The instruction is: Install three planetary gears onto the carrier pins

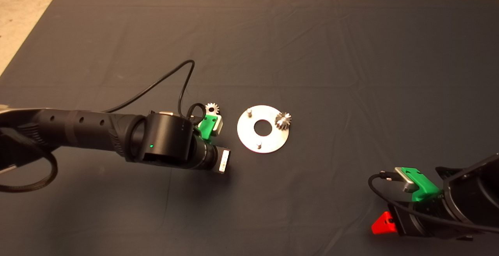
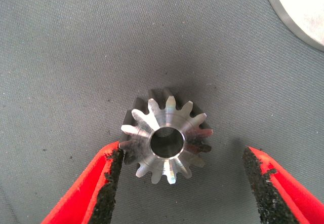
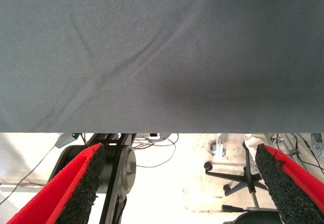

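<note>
Silvery toothed gear lies flat between the left gripper's spread fingers.

I saw a bright machined metal gear on the bench's matt woven cloth mat; the polished disc gleamed; my left claw's pads looked rough, crumbly black.

The left arm is black and tubular with small round holes, a green light and a looping black cable. Its gripper is black with a green camera mount; fingers are red with black pads.
</note>
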### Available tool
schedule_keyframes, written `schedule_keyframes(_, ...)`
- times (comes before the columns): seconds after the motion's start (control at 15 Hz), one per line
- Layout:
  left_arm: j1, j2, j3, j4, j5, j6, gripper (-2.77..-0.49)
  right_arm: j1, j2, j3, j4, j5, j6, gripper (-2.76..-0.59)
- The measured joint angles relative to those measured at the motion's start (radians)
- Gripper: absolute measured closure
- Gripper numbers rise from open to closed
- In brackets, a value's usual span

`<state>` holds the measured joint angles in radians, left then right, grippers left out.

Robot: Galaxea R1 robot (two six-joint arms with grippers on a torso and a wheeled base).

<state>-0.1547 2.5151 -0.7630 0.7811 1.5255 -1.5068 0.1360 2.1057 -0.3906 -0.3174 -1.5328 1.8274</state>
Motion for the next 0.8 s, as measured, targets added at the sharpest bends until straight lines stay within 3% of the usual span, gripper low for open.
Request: schedule_keyframes(0.8,0.023,0.0,0.0,0.035,0.009,0.001,-1.22,0.0,0.0,0.0,0.0,0.0,0.0,-2.2)
